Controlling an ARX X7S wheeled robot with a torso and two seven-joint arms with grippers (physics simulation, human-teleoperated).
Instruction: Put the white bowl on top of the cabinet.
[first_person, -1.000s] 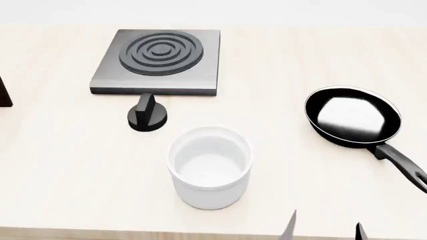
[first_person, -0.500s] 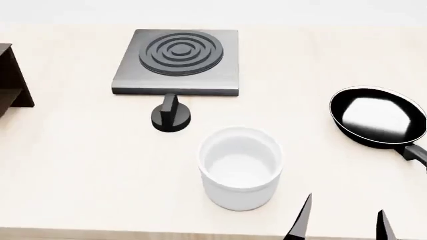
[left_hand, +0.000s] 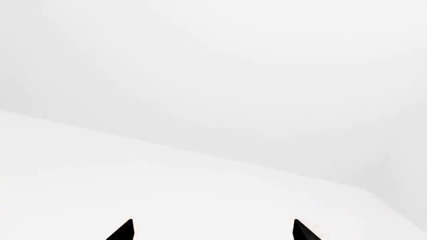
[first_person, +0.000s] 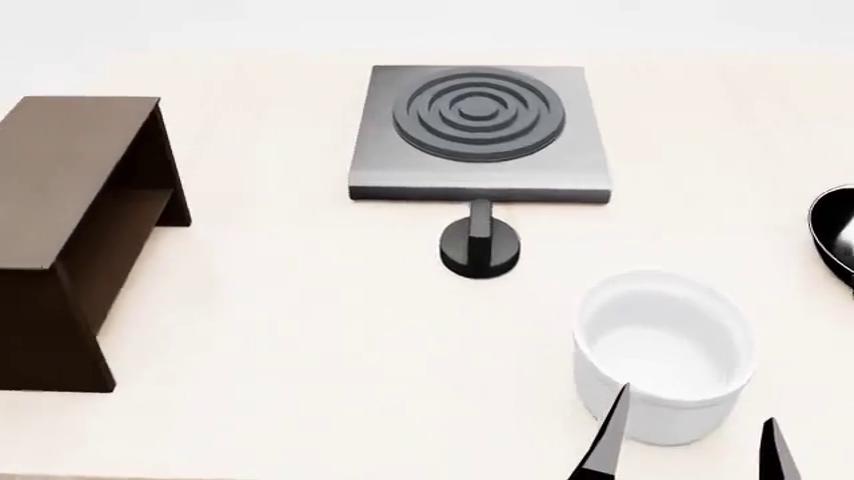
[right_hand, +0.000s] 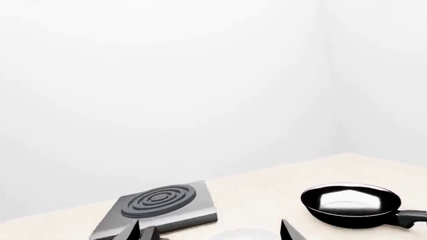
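White bowl beside open right fingers

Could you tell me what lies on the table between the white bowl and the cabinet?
Nothing: in the head view, only bare table separates the white bowl from the cabinet.

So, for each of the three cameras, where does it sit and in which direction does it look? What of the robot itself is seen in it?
Head view: from the robot's head, forward and down on the table with cabinet, stove plate, knob, white bowl; right gripper tips show.
Left wrist view: near the left gripper, facing blank white; only its tips show.
Right wrist view: near the right gripper, looking level across the table at stove plate and frying pan; tips show.
Head and right wrist views share stove plate, pan and bowl.
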